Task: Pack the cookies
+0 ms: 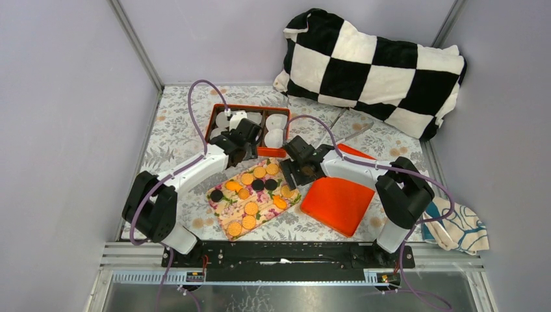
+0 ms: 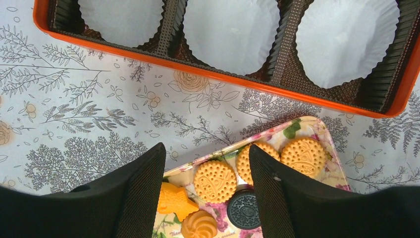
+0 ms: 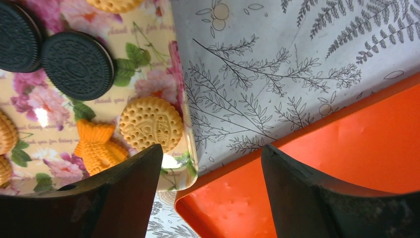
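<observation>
Left gripper [image 2: 205, 151] is partly open and empty, hanging over the far end of the tray [image 2: 297, 130]. One of the cookies [image 2: 215, 181] sits dead centre between its fingers, and the box [image 2: 218, 78] of empty cups [image 2: 230, 29] is just beyond. Right gripper [image 3: 212, 151], wide and empty, is off the tray's right edge with the cookies to its left. Most are flat discs, mostly golden, a few black, all on the tray. Left looks better placed to me.
</observation>
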Robot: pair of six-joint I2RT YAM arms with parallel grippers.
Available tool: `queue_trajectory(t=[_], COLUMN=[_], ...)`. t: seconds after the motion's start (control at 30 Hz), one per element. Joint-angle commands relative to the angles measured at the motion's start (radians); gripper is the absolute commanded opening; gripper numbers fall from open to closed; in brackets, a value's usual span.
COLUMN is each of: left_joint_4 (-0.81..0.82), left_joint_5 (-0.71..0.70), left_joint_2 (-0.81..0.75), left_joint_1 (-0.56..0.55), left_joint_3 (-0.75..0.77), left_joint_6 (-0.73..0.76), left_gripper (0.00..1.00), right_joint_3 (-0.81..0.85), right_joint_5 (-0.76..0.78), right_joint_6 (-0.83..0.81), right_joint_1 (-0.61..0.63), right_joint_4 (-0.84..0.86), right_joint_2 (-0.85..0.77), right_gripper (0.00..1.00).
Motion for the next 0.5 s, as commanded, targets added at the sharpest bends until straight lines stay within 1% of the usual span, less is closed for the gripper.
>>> queue_trajectory(t=[0.0,0.07,0.1,0.23,0.4,0.47], left_joint_4=[0.008,0.009,0.009,0.007,0.007,0.007], left_joint_5=[-0.036,-0.034,-0.035,-0.051,-0.060,-0.062], left_joint_2=[-0.004,-0.009,-0.011,-0.022,-0.004,0.014], left_joint_1=[-0.006,-0.007,-0.007,-0.007,-0.008,-0.007], left_joint_3=[0.017,0.015,0.014,0.008,0.047,0.072], left_joint_6=[-0.014,-0.016,-0.015,-0.010,0.006,0.014], left_gripper=[0.68,0.68,0.68,0.69,0.69,0.69], right_joint_3=[-0.024,-0.027,-0.028,-0.044,-0.106,-0.123], right_joint_5=[0.020,0.033,0.036,0.011,0.002,0.007], right_joint_6=[0.036,0.031,0.030,0.034,0.051,0.057], right_joint_1=[0.001,0.002,0.001,0.001,0.002,0.002], right_joint_4=[0.061,0.066,0.066,0.064,0.070,0.067], right_joint_2=[-0.042,-0.033,-0.027,-0.005,0.003,0.002], right_gripper=[0.77,0.73,0.73,0.63,0.56,0.55])
